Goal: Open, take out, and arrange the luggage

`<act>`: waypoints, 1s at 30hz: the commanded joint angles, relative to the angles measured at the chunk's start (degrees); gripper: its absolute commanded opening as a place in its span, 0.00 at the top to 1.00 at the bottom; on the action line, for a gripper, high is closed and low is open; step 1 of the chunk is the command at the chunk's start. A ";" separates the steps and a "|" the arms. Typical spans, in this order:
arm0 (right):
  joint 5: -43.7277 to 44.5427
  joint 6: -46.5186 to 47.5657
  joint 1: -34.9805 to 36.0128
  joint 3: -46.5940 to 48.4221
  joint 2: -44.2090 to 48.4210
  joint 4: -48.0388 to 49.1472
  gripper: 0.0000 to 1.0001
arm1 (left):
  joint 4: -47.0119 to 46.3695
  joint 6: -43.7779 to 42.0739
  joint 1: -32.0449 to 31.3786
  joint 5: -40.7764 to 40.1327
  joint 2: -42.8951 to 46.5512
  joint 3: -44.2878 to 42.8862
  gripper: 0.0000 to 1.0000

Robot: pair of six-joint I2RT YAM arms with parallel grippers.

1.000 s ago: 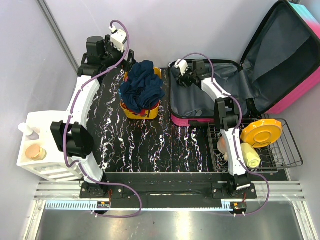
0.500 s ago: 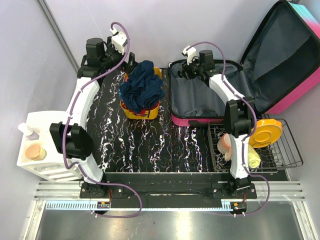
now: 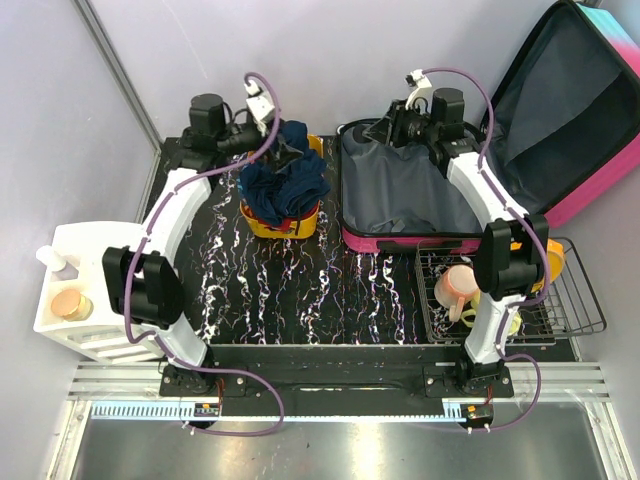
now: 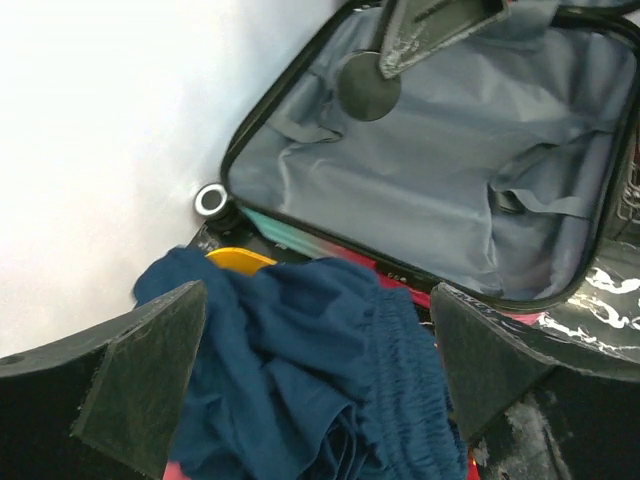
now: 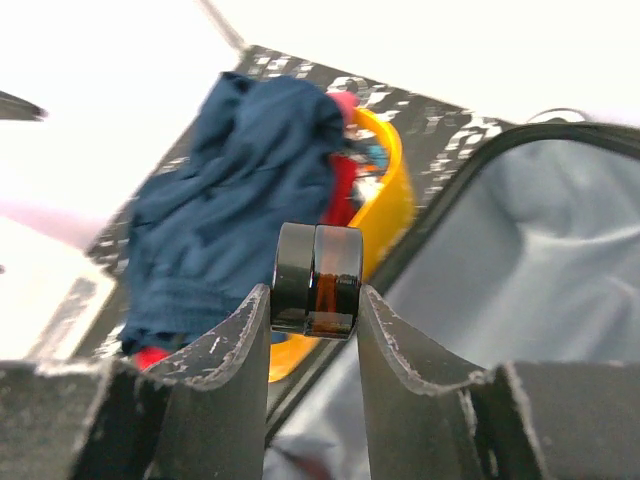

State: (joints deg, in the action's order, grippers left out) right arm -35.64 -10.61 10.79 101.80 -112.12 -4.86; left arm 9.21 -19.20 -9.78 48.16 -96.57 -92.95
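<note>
The luggage (image 3: 400,195) lies open at the back right, grey lining up, with its lid (image 3: 575,110) leaning against the wall. My right gripper (image 3: 397,124) hovers over the luggage's back rim. In the right wrist view it (image 5: 315,300) is shut on a small black round jar (image 5: 318,278), held by its flat sides. My left gripper (image 3: 283,148) hangs open just above a dark blue cloth (image 3: 283,180) heaped on a yellow bin (image 3: 283,222). In the left wrist view its fingers (image 4: 150,375) straddle the cloth (image 4: 300,370) without touching, with the luggage lining (image 4: 430,170) beyond.
A black wire rack (image 3: 575,310) at the front right holds a pink cup (image 3: 455,285) and a yellow plate (image 3: 550,258), partly behind my right arm. A white shelf unit (image 3: 80,290) with bottles stands at the left. The luggage's black wheel (image 4: 211,200) sits by the wall.
My right gripper has lifted from the luggage's back left corner with the jar. My left gripper has swung right to over the blue cloth.
</note>
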 commanded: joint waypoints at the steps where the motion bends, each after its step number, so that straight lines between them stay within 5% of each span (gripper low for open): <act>1: -11.37 -13.36 0.46 -5.71 6.03 11.16 1.00 | -8.75 -9.88 -4.89 3.26 3.14 4.33 0.01; 9: -20.16 -20.06 0.38 -9.51 7.35 17.69 1.00 | -17.90 -21.58 -13.24 -1.49 2.89 11.20 0.01; 18: -24.30 -21.38 0.64 -12.41 8.40 21.12 1.00 | -25.47 -16.66 -14.65 -3.16 0.51 10.95 0.01; 30: -27.02 -24.19 2.13 -12.68 7.70 24.55 1.00 | -20.64 -16.66 -14.74 5.11 -1.68 8.57 0.04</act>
State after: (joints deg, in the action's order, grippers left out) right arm -59.77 -33.15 11.84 88.84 -107.83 15.07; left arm -10.04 -35.53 -24.47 49.41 -97.27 -81.78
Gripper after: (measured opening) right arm 0.399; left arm 0.961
